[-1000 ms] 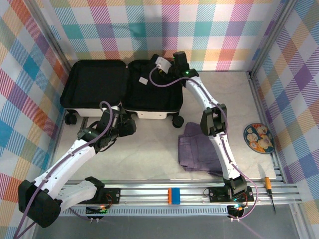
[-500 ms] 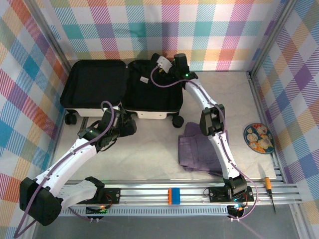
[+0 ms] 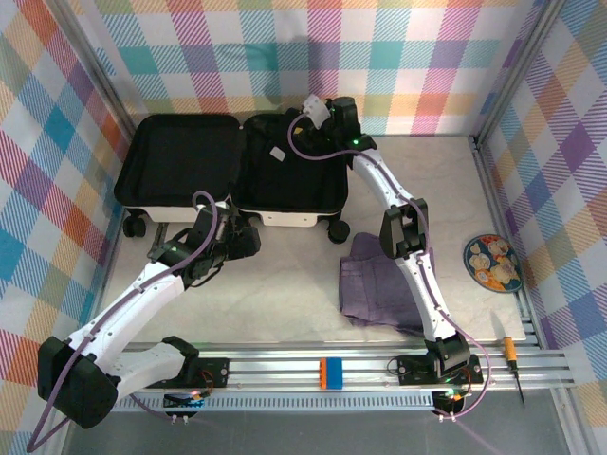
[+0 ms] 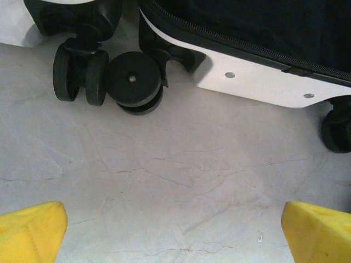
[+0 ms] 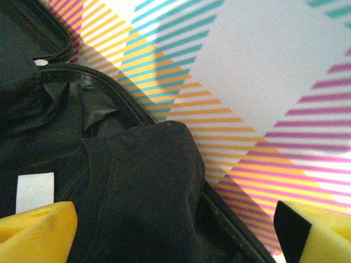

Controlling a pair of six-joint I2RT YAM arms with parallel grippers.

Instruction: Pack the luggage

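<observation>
The white left arm [image 3: 133,308] reaches forward and low, its yellow-fingered left claw [image 4: 175,233] spread wide, empty. The white right arm [image 3: 417,275] stretches far forward, its right claw [image 5: 175,230] parted wide, gripping nothing.

Overhead, everything is bright and even, light coming from above; my arms [image 3: 142,303] throw short, soft shadows on the pale desk [image 3: 285,284]. The luggage [image 3: 180,161] lining reads as flat black, its detail swallowed. At my left wrist the wheel [image 4: 134,82] is sharp, a soft shadow pooled beneath it, while my tool's yellow fingertips [image 4: 30,233] blur in the bottom corners. At my right wrist the checked wall [image 5: 263,82] glows nearly washed out, and the dark garment [image 5: 142,186] looks murky.
</observation>
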